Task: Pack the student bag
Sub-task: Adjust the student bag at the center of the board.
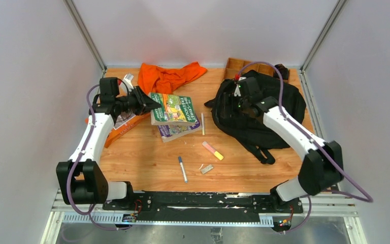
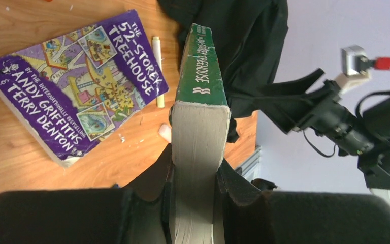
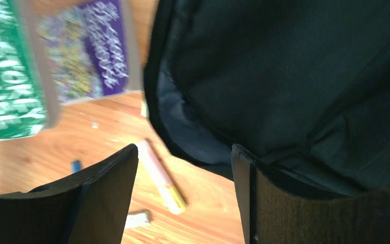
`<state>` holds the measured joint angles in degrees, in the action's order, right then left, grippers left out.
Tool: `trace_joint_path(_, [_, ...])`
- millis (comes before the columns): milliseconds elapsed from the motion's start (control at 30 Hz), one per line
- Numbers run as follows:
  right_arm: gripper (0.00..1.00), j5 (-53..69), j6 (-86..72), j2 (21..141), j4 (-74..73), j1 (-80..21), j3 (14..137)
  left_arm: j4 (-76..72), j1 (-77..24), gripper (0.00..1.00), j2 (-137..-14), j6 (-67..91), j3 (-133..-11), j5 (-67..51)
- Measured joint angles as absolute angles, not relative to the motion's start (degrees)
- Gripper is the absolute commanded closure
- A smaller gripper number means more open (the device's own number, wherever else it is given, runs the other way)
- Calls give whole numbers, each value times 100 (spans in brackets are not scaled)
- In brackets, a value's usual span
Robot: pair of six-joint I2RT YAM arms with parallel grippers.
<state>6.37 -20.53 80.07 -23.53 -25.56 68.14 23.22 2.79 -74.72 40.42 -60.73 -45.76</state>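
Two books were counted: the green book [image 1: 171,108] gripped in the left pincer [image 2: 195,162], and the purple book [image 2: 76,81] on the tabletop [image 1: 147,162] just beyond it. One student bag [image 1: 244,129] lay under the right pincer [image 3: 184,150]. Between the pincers lay one highlighter [image 1: 212,150], one pen [image 1: 183,169], one pale stick [image 1: 202,123] and one grey piece [image 1: 207,169]. Farther off sat one orange cloth [image 1: 167,77] and one wooden tray [image 1: 233,64].

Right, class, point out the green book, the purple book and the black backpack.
green book [image 2: 201,66]: left wrist view, on its green spine.
purple book [image 2: 81,86]: left wrist view, middle of its front cover.
black backpack [image 1: 238,124]: top view, on its left fabric panel.
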Motion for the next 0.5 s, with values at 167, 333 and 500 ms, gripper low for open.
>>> trace_joint_path(167, [29,377,-1903,8823,-2757,-2620,7035,2641,279,100,-7397,3782,-6071,-4547])
trace_joint_path(333, [27,340,-1903,9072,-2744,-2624,7323,2755,276,100,-7225,3653,-6069,-4539])
trace_joint_path(500, [25,270,-1946,9153,-2637,-2624,7526,2757,276,100,-7085,3645,-5990,-4545])
